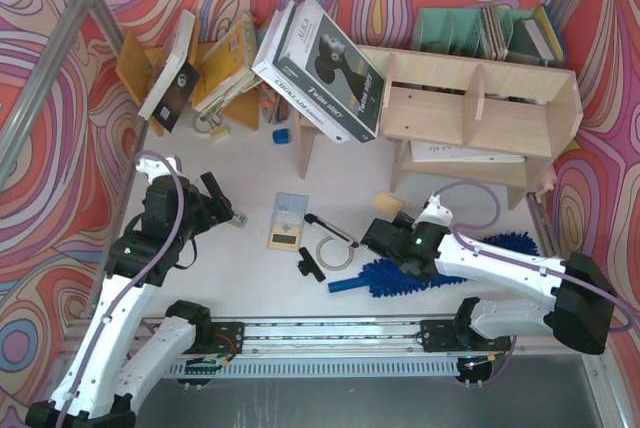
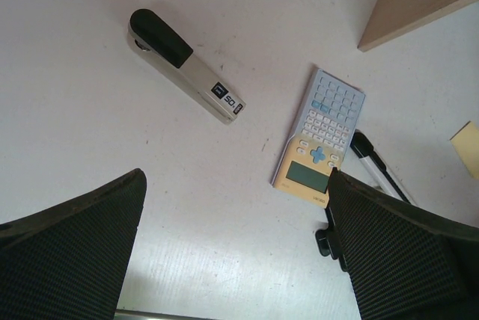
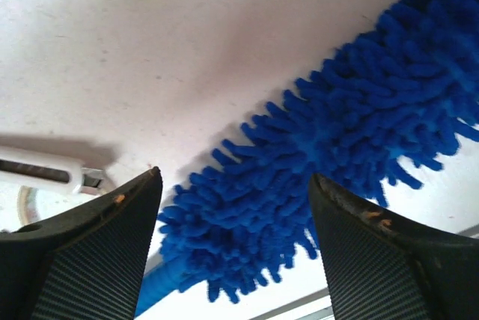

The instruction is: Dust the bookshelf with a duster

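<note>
Duster (image 1: pixel 395 276) on desk (image 1: pixel 250 278), straddled by right end effector (image 3: pixel 233 179), jaws apart. Liable to pinch head (image 3: pixel 359 111), not handle (image 1: pixel 345 285), and slip.

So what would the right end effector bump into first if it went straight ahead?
Probably the duster: its fluffy blue head lies on the table ahead of the open right end effector.

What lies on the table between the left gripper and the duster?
In the top view, a calculator, a black-handled tool and a pale ring lie between the left gripper and the duster.
</note>
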